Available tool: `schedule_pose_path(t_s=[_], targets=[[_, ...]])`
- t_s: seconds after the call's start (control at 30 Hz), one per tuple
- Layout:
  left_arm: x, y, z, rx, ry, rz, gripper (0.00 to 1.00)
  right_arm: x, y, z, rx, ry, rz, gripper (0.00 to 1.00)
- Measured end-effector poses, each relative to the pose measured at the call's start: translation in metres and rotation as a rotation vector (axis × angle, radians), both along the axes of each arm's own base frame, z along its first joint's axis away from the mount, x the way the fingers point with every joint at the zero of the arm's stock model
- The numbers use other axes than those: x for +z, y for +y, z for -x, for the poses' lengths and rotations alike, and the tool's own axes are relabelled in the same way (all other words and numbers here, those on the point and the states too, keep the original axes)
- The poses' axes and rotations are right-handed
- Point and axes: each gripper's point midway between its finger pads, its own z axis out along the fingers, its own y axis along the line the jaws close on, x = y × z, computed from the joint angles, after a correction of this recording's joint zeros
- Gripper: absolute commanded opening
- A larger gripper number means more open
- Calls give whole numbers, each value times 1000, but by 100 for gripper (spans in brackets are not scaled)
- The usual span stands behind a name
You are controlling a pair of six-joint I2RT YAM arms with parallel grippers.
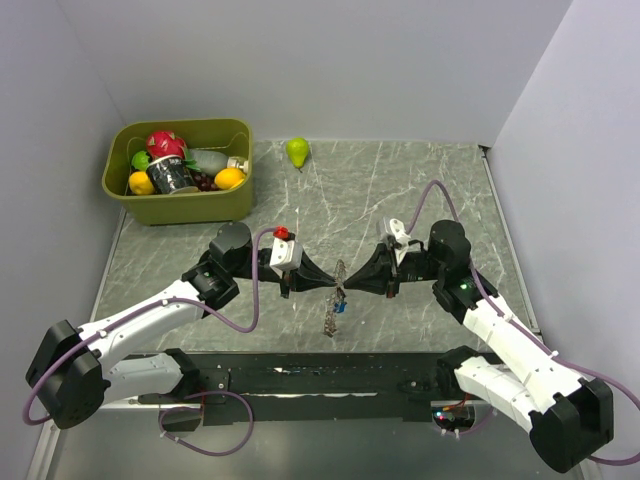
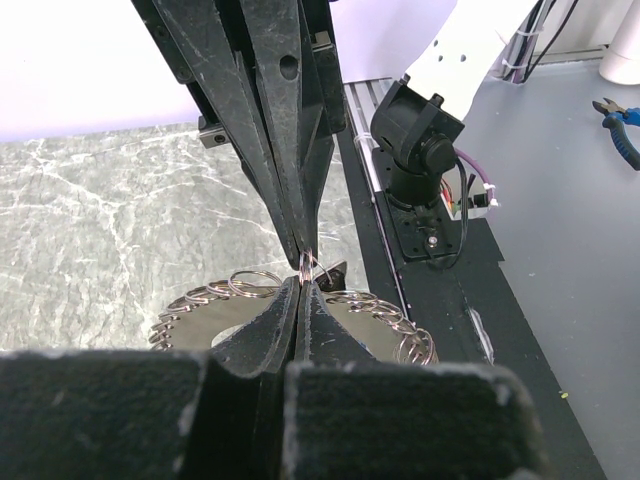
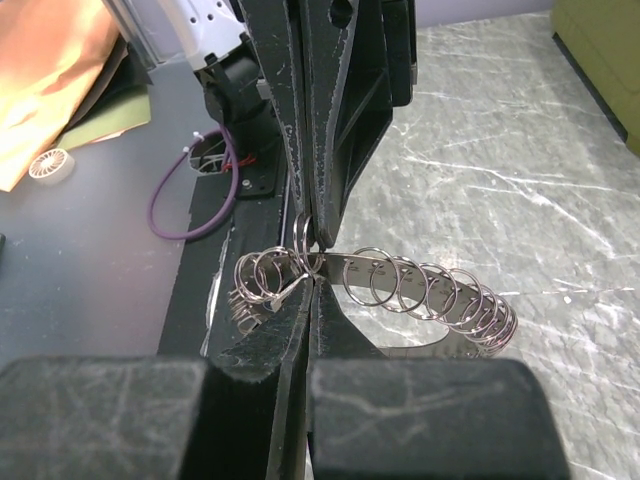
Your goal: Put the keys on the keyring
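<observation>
The keyring [image 1: 337, 292] hangs edge-on between my two grippers above the middle of the table. In the wrist views it is a thin grey metal band [image 3: 420, 285] strung with several small wire rings [image 2: 235, 288]. My left gripper [image 1: 331, 285] is shut, with the ring's rim pinched at its tips [image 2: 303, 283]. My right gripper [image 1: 349, 283] is shut on the rim from the opposite side [image 3: 313, 278], tip to tip with the left. One blue key tag [image 1: 342, 307] dangles from the ring. The other keys are hidden.
An olive bin [image 1: 125, 195] with fruit and a can stands at the back left. A green pear [image 1: 297, 150] lies at the back middle. A black strip [image 1: 330, 375] runs along the near edge between the arm bases.
</observation>
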Motion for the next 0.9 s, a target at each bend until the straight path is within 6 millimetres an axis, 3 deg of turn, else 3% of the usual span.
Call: schedule_pose_path(t_s=[0.57, 0.63, 0.67, 0.77, 0.9], targets=[[4, 0, 2, -12, -10, 15, 1, -12, 1, -6, -17, 19, 25, 0], [5, 0, 2, -11, -11, 16, 1, -14, 0, -7, -30, 29, 34, 12], [5, 0, 2, -10, -11, 16, 1, -15, -1, -7, -37, 33, 37, 27], [6, 0, 0, 1, -13, 18, 1, -12, -4, -8, -77, 28, 39, 46], [7, 0, -3, 22, -17, 19, 1, -8, -11, -8, -149, -8, 35, 56]])
